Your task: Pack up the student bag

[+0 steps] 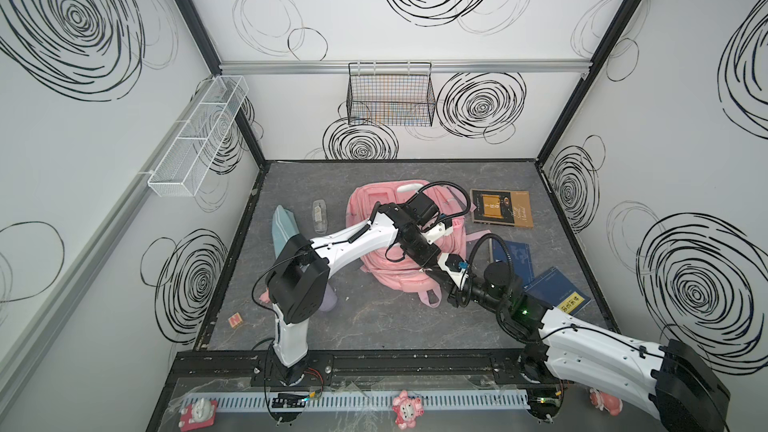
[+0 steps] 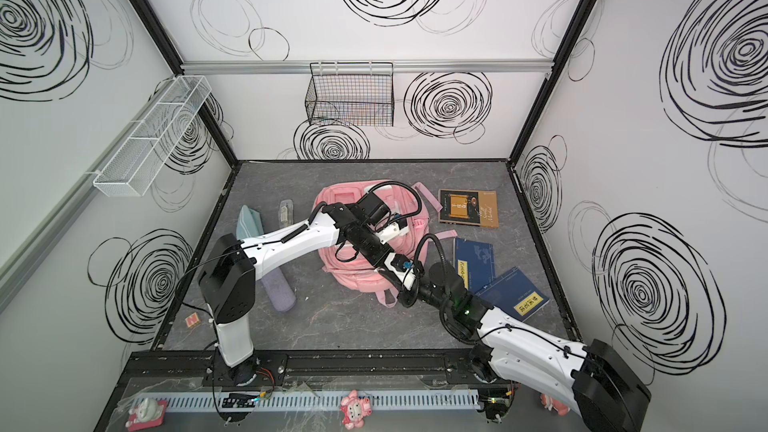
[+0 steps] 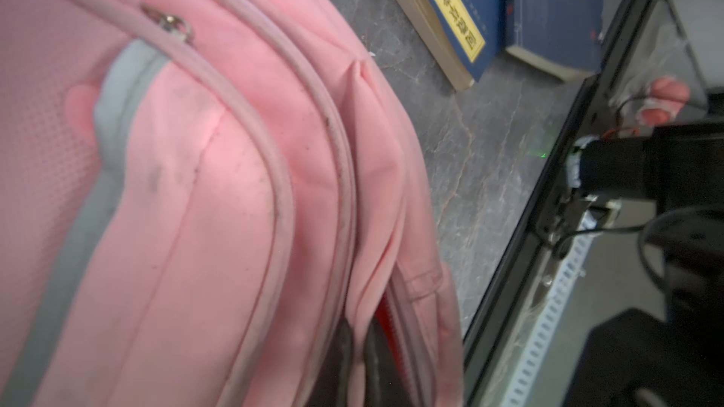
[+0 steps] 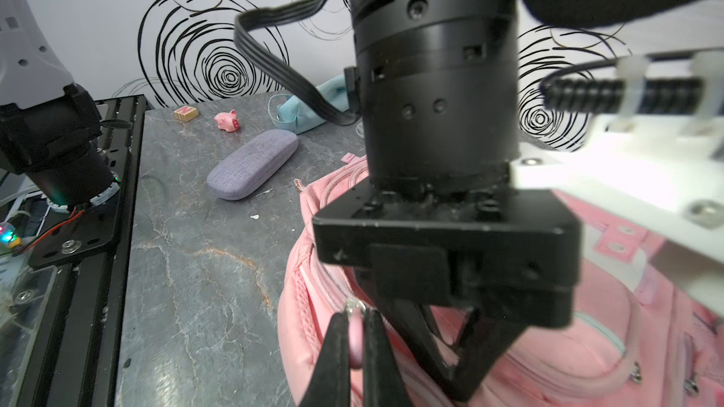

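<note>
1. Nearest, well to the left of the left hand [image 3: 359,340], a wooden block [image 4: 185,113] and a small pink pig [image 4: 227,121] sit on the grey table [image 1: 374,326].
2. A purple glasses case [image 4: 252,164] lies between those two and the left hand, apart from everything else.
3. A blue book [image 1: 559,284] with a yellow label lies right of the right hand [image 4: 355,317], beside its arm.
4. The right hand is clamped tight on the pink zip pull [image 4: 355,340] at the bag's near edge.
5. Just beyond it, the left hand points down onto the bag [image 1: 368,209], its fingers pinched together on a fold of pink fabric.
6. The bag, a large pink backpack with pale grey stripes, lies under both hands, mid-table.
7. A second blue book [image 1: 521,257] lies just right of the right hand.
8. A teal pouch [image 1: 282,222] lies beyond and left of the left hand; a brown book [image 1: 500,207] lies beyond and right of both hands.
9. Farthest, a black wire basket [image 1: 390,95] hangs on the back wall and a white mesh basket [image 1: 199,135] on the left wall.
</note>
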